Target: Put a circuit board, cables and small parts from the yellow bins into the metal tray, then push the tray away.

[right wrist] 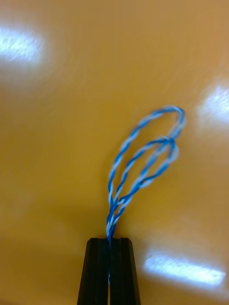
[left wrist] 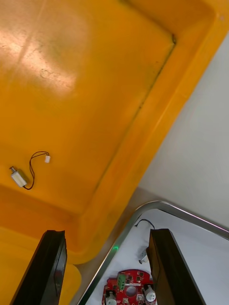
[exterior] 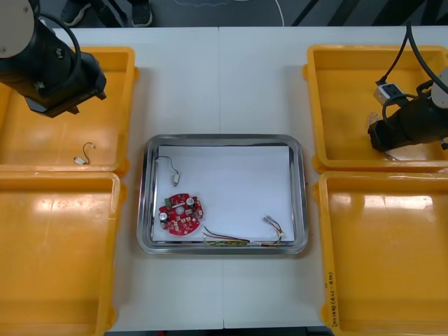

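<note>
Blue-and-white twisted cable (right wrist: 143,162) pinched between right jaws, inside upper-right yellow bin (exterior: 343,105). Left jaws spread, moving over upper-left bin (exterior: 42,140). Risk: thin grip slips during carry; dangling loops snag bin wall or drape across metal tray (exterior: 143,210) rim.

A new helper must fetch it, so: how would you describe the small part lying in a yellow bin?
Find the far yellow bin on the robot's left. By its near wall lies a small metal part trailing a thin black looped wire. A similar part sits in the metal tray by the red circuit board; this one lies alone on yellow.
</note>
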Action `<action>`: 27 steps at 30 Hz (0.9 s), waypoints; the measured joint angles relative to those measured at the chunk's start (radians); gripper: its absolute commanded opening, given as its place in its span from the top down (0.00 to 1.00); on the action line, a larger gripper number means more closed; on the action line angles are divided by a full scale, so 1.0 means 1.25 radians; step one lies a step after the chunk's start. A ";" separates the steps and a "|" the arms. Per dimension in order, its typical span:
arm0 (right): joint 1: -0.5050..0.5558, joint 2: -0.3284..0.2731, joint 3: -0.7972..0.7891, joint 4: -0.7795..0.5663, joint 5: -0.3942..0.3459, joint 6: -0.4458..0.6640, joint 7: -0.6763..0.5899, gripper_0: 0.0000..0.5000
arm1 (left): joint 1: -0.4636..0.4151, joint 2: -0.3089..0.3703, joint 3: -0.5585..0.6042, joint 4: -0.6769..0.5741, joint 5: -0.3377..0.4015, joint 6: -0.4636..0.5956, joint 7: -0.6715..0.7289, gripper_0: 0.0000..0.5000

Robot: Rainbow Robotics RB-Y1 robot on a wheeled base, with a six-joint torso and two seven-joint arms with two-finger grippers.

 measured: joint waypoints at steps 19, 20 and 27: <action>-0.046 -0.005 -0.022 -0.099 -0.111 0.215 -0.131 1.00 | -0.018 0.046 0.013 0.259 0.022 -0.004 -0.044 0.00; -0.049 -0.005 -0.022 -0.101 -0.117 0.223 -0.131 1.00 | -0.018 0.046 0.013 0.270 0.022 -0.010 -0.054 0.00; -0.077 -0.005 -0.021 -0.124 -0.159 0.283 -0.153 1.00 | -0.018 0.046 0.013 0.347 0.025 -0.056 -0.086 0.00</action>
